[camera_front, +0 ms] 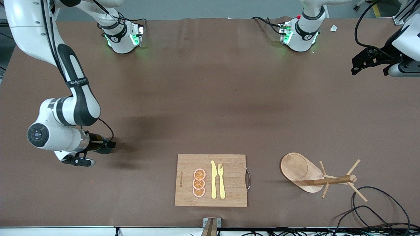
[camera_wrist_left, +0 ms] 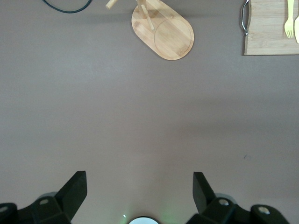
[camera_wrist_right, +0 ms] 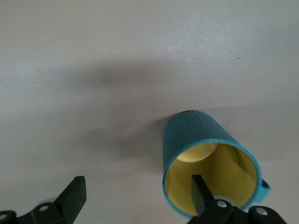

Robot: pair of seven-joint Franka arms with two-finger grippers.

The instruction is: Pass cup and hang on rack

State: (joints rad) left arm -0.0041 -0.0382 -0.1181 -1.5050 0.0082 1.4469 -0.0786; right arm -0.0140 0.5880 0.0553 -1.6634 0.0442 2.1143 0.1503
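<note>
The cup (camera_wrist_right: 201,135), teal with a yellow inside, rests on the brown table at the right arm's end, its mouth turned toward the right wrist camera. A bit of its handle (camera_wrist_right: 264,183) shows at the rim. My right gripper (camera_wrist_right: 138,186) is open and low over the table (camera_front: 106,147). One fingertip (camera_wrist_right: 200,189) is inside the cup's mouth, and the other (camera_wrist_right: 77,191) is well clear outside it. In the front view the hand hides the cup. The rack (camera_front: 300,170) stands near the front edge toward the left arm's end. My left gripper (camera_front: 359,64) waits open, high above the table (camera_wrist_left: 139,184).
A bamboo cutting board (camera_front: 229,193) with orange slices (camera_front: 199,183), a yellow knife (camera_front: 213,180) and a fork (camera_front: 221,180) lies between the cup and the rack, near the front edge. Black cables (camera_front: 377,209) loop beside the rack. The rack (camera_wrist_left: 173,32) also shows in the left wrist view.
</note>
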